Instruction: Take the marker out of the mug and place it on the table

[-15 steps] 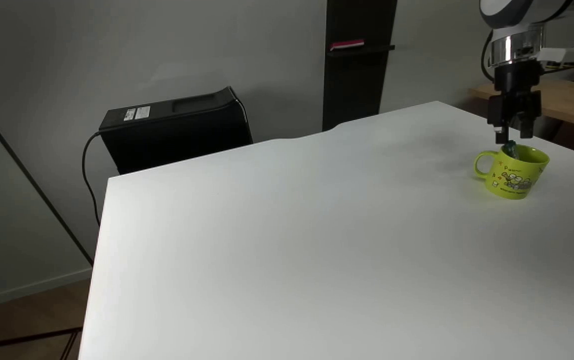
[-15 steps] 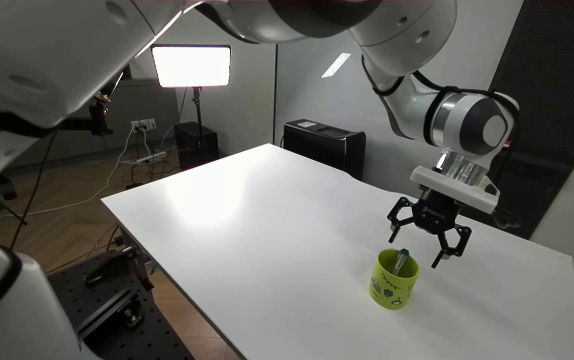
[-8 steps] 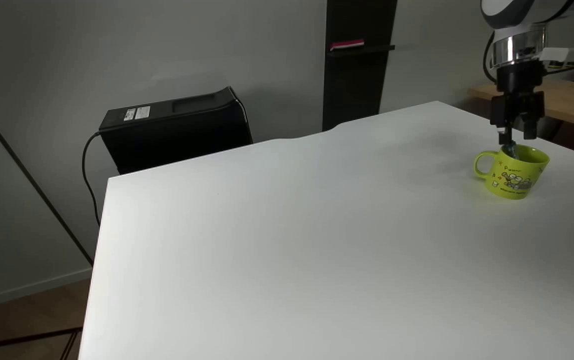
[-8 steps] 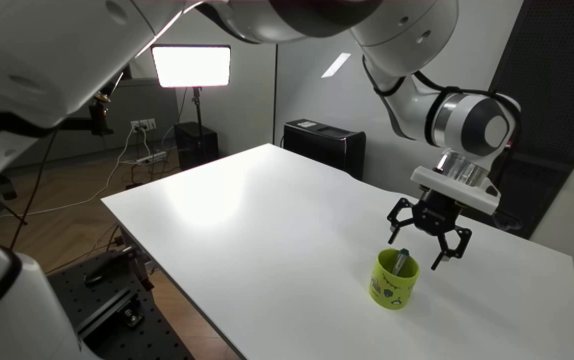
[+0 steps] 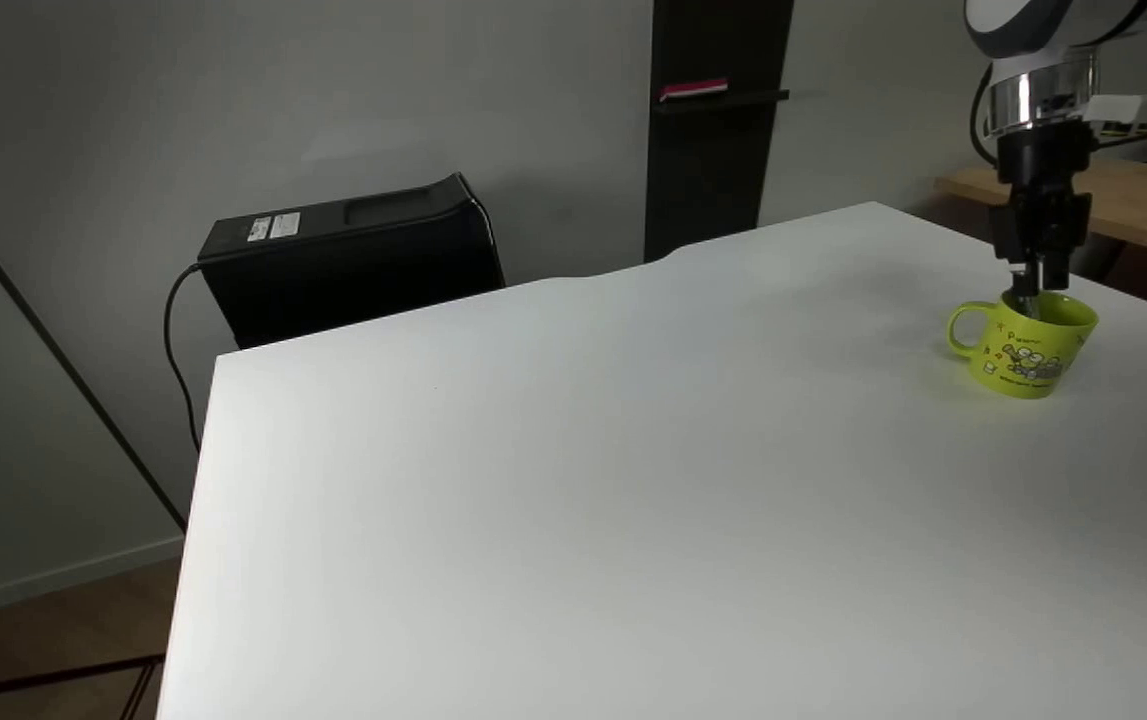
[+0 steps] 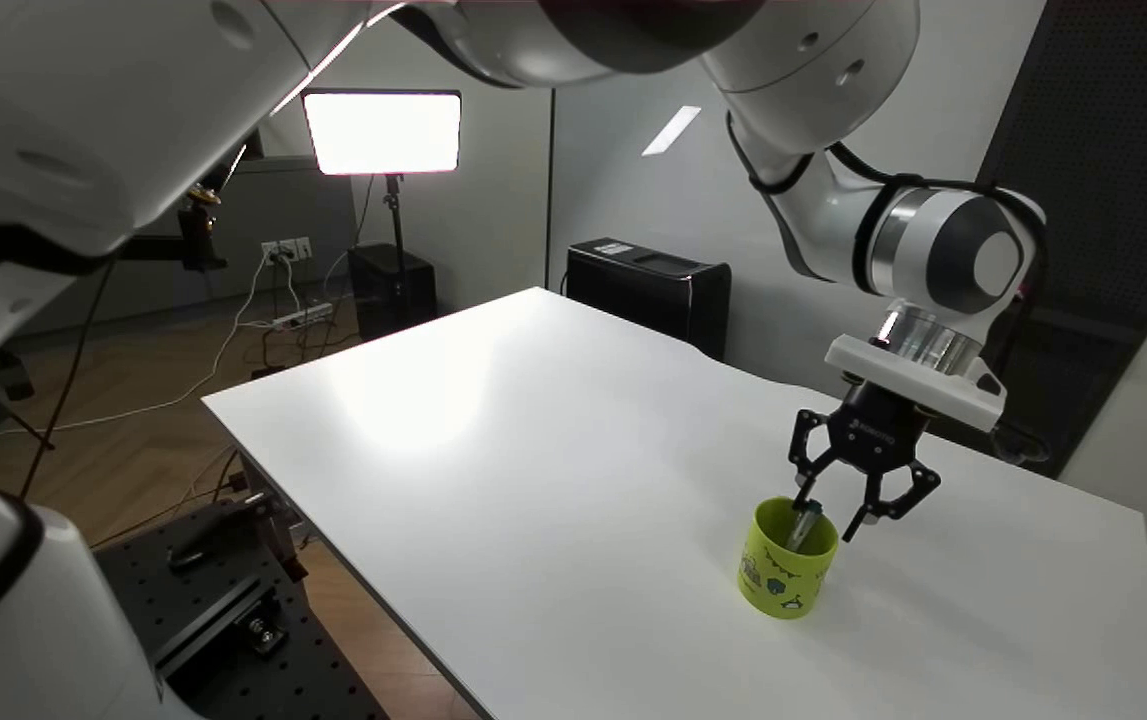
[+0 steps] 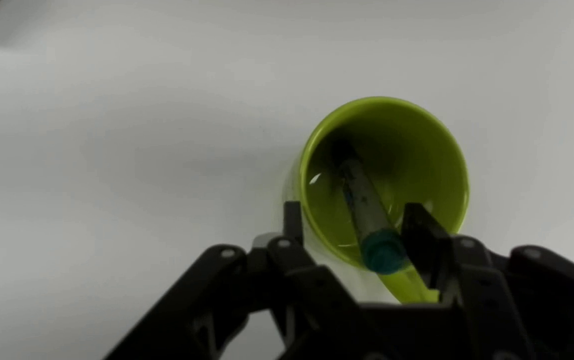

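Since half a second ago my arm [image 6: 803, 80] has shifted slightly over the white table [image 6: 493, 500], and my gripper [image 6: 823, 522] has narrowed, with a gap left between its fingers [image 7: 293, 220]. Upright on the table stands the mug [image 5: 1028, 365]. Inside it leans the marker [image 7: 365, 202], teal end [image 7: 384, 252] up. One finger shows just outside the mug, the other just beside that end; whether they touch I cannot tell.

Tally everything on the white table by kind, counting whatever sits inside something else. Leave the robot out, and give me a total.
Mug: 1, yellow-green
Marker: 1, leaning inside the mug
Total: 2
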`<state>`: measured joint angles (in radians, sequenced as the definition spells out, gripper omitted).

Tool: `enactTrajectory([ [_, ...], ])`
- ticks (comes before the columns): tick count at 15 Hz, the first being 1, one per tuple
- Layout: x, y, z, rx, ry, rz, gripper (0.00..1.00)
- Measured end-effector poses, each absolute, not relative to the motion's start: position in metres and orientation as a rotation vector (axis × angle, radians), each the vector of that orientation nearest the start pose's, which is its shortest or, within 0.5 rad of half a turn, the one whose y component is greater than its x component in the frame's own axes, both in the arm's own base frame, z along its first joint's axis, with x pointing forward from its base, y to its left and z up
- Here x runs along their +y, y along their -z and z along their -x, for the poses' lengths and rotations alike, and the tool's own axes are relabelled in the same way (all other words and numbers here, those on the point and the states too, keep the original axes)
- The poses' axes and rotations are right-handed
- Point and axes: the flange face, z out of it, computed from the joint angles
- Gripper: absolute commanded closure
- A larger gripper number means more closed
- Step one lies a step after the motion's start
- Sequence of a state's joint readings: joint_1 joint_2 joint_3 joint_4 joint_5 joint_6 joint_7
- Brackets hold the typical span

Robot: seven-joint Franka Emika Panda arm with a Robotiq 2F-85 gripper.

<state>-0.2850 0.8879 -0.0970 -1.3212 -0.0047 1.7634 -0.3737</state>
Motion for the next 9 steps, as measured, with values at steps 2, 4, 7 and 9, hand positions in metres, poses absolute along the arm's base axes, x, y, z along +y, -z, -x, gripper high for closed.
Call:
enactTrajectory([
  [2, -0.2488, -0.1737, -0.642, -0.014, -0.677, 2.99, 0.89],
  [4, -0.2525, -0.1739, -0.6407, -0.014, -0.686, 3.0, 0.96],
  [7, -0.2558, -0.1751, -0.6398, -0.008, -0.689, 3.004, 0.94],
  [9, -0.2566, -0.1751, -0.6392, -0.003, -0.693, 3.004, 0.94],
])
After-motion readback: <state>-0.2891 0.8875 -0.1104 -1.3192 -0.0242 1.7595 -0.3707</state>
